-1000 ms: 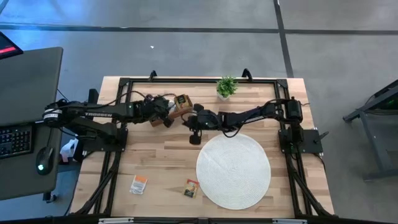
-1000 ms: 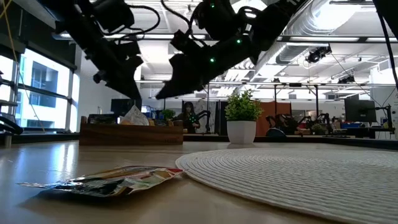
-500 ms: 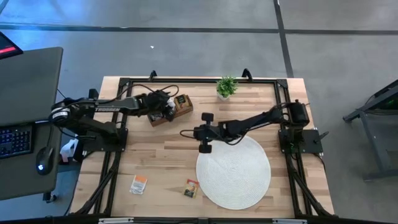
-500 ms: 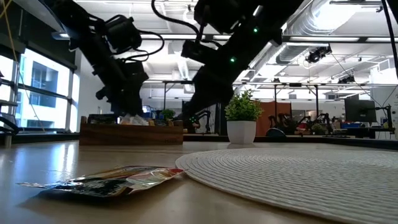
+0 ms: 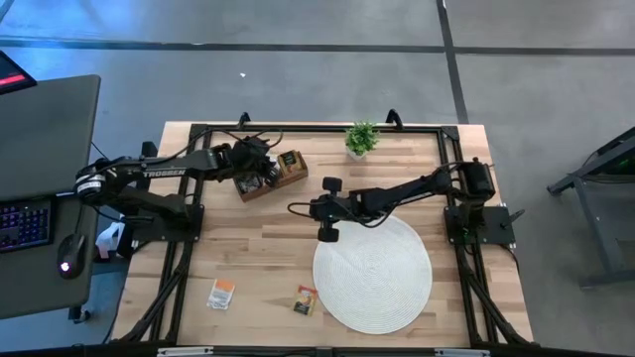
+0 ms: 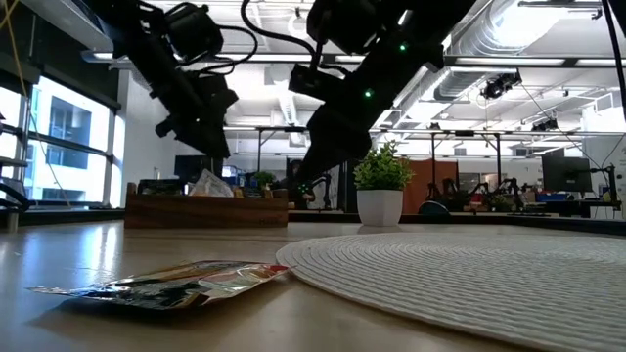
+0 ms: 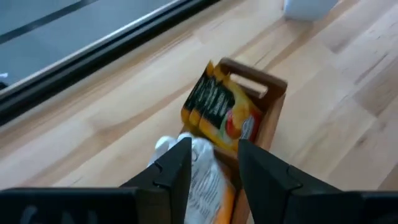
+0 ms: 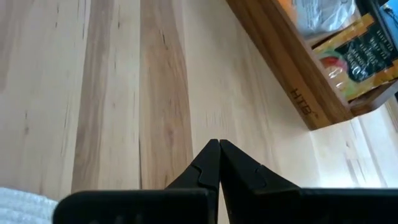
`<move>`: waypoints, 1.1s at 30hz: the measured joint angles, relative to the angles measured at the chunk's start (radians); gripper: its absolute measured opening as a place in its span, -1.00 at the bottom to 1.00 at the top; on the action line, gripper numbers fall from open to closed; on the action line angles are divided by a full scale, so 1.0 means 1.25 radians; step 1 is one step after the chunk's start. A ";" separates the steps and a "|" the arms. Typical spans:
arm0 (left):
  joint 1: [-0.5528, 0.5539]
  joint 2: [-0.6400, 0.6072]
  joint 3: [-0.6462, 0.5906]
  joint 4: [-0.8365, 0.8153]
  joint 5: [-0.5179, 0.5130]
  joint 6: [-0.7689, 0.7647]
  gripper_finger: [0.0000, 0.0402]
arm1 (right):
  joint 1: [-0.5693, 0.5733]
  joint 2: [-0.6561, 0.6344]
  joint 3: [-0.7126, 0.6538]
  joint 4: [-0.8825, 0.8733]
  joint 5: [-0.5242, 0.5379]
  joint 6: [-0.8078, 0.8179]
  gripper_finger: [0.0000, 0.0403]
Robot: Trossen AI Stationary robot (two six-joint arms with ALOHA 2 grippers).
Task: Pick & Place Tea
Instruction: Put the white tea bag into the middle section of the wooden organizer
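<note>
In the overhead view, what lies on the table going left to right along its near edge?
White-and-orange tea bag → yellow-brown tea bag → round white mat.

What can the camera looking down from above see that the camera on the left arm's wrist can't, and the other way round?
Only the overhead view shows the whole layout: the round white mat, two loose tea sachets near the table's front edge, the small potted plant, and the right gripper, shut, at the mat's edge. Only the left wrist view shows detail: black-and-orange sachets standing in the end compartment, with a white sachet showing between the left gripper's dark fingers. Both show the wooden tray on the light wood table.
</note>
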 joint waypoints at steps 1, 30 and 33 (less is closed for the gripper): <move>0.000 0.000 0.001 -0.012 -0.004 0.000 -0.37 | -0.001 0.000 0.000 -0.004 -0.002 0.000 -0.97; 0.000 0.102 0.001 -0.086 -0.079 -0.072 -0.47 | -0.001 0.000 0.000 -0.003 -0.002 0.000 -0.96; 0.000 0.101 0.001 -0.085 -0.080 -0.071 -0.68 | -0.001 0.000 0.000 -0.003 -0.002 0.000 -0.99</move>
